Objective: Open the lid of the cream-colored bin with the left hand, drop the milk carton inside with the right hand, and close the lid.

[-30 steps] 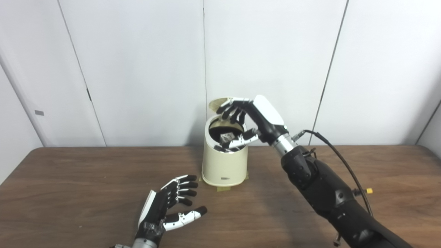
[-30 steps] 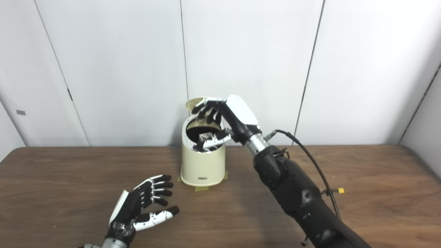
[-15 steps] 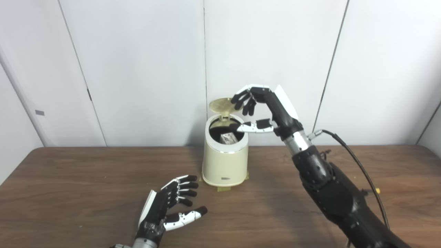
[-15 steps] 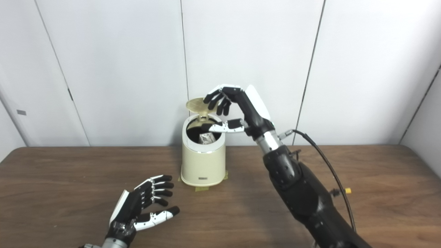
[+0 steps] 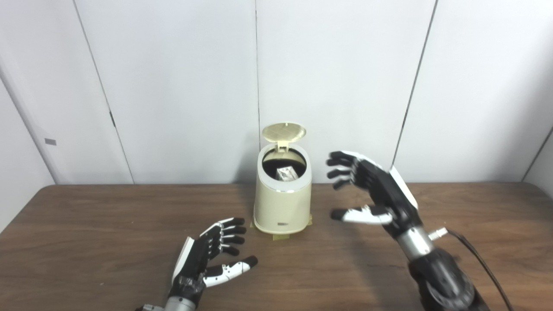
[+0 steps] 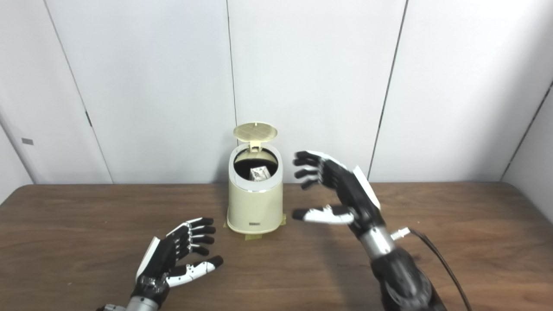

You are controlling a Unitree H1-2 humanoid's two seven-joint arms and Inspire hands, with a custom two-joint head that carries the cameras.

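Observation:
The cream-colored bin (image 5: 281, 203) stands on the brown table near its far edge. Its round lid (image 5: 284, 131) is tipped up at the back, leaving the mouth uncovered. Inside the dark opening lies the milk carton (image 5: 286, 173), a small pale box, also seen in the right eye view as the carton (image 6: 259, 172). My right hand (image 5: 375, 192) hovers open to the right of the bin, apart from it and holding nothing. My left hand (image 5: 210, 255) rests open low over the table, in front of the bin and to its left.
Yellowish tape patches (image 5: 276, 236) sit under the bin's base. A black cable (image 5: 484, 263) runs along my right forearm. The table's (image 5: 86, 242) far edge meets a white panelled wall (image 5: 173, 86) just behind the bin.
My right hand has pulled back from above the bin's mouth, moving to the right with its fingers spread. The carton stays inside the bin. The left hand has barely moved.

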